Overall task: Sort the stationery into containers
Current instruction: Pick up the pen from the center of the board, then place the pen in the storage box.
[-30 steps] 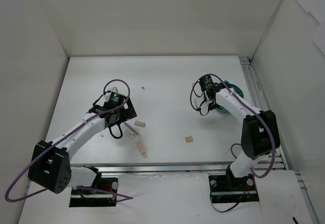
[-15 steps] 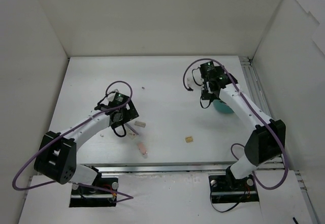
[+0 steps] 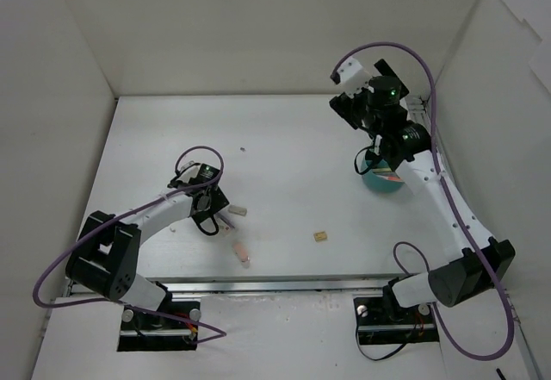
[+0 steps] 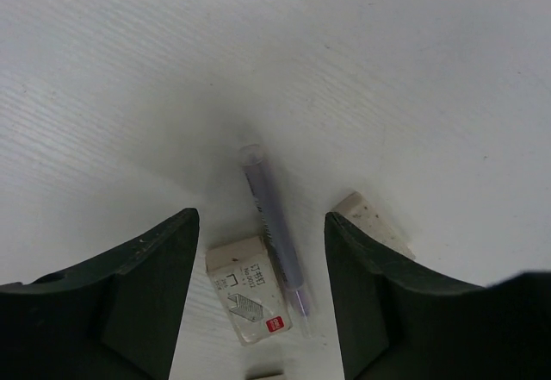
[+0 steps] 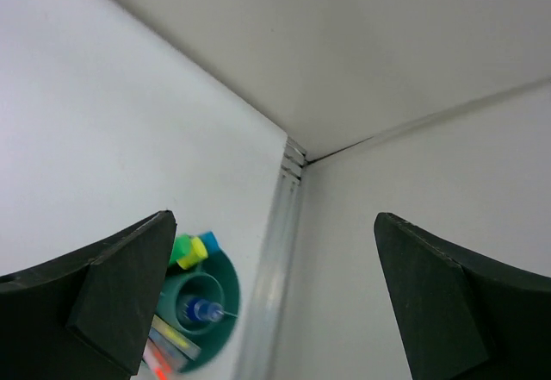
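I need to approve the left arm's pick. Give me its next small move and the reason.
Probably close the left gripper on the purple pen: it lies flat between the open jaws, not yet gripped. The white eraser lies right beside the pen within the gap, so close gently.

Pen [image 4: 274, 229] between eraser [image 4: 245, 289] and stick [image 4: 372, 223]; highlighters [image 5: 191, 249] in tub [image 5: 231, 298] at right edge of table [image 3: 284, 139].

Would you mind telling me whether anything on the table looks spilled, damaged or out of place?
Nothing looks spilled or damaged. The teal tub stands upright with its highlighters inside. Loose on the table: a clear pen and a white eraser inside the left gripper, a pink eraser and a tan cube.
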Controlling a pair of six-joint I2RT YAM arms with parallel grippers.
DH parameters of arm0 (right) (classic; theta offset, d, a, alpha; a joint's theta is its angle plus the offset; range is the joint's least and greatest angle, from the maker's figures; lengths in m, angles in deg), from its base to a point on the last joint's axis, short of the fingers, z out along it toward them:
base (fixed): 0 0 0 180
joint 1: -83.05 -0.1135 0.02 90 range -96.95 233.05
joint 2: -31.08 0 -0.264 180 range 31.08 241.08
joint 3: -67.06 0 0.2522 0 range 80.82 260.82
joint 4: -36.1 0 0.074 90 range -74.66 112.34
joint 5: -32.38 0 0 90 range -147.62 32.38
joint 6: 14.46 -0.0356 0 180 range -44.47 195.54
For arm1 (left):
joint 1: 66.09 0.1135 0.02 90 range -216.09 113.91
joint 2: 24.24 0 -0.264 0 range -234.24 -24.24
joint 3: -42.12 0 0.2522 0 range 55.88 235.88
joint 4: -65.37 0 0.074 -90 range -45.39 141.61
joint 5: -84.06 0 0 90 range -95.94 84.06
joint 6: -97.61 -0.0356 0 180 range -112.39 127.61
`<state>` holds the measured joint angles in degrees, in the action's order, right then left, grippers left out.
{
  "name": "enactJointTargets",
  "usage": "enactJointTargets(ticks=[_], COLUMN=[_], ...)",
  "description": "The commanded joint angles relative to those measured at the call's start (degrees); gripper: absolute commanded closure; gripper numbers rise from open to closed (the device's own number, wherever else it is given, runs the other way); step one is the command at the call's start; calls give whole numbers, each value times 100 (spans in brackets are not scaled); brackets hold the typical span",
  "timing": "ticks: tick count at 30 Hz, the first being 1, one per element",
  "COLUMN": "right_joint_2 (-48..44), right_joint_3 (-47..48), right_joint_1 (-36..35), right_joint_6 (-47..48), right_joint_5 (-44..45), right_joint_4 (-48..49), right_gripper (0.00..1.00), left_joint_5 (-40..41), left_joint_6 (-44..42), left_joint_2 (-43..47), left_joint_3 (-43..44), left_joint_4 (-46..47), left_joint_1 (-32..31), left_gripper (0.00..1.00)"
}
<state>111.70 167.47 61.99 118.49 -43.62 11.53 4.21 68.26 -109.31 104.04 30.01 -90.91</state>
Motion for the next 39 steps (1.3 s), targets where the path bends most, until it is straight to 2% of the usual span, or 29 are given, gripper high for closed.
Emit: enactJointTargets(ticks=[1,6,11,12,15,23,27,35,39], right_joint_2=[-520,-846,-943,-1004,-1127,-1321,-1286,-531,-57], right_joint_3=[-376,-974,-1256,-1378,-1772,-2319,-2416,-2364,-2276], right_joint_1=[330,489,489,480,497,384,-64,-1240,-1752], right_joint_6=[-2175,-3800,-4487,-4620,-4744,-4718,-4140,-3988,-4268], right_joint_5=[261,122,-555,-600,-1020,-2715,-3165,-3544,-3501], right_joint_4=[1694,1978,1600,1460,1362,1266,1116,940,1684], right_gripper=[2,2,2,2,2,2,2,2,2], left_joint_5=[276,408,470,470,496,558,663,1050,1076], left_joint_6=[378,633,668,668,625,211,80,413,650], left_joint_2=[27,-351,-466,-466,-475,25,640,1906,2223], left_joint_3=[-26,-9,27,0,0,220,342,326,211], left_joint_4=[139,244,324,341,429,535,570,851,1018], left_joint_1=[-93,-146,-146,-146,-146,-199,-199,-357,-462], left_gripper=[46,60,78,86,100,100,100,100,100])
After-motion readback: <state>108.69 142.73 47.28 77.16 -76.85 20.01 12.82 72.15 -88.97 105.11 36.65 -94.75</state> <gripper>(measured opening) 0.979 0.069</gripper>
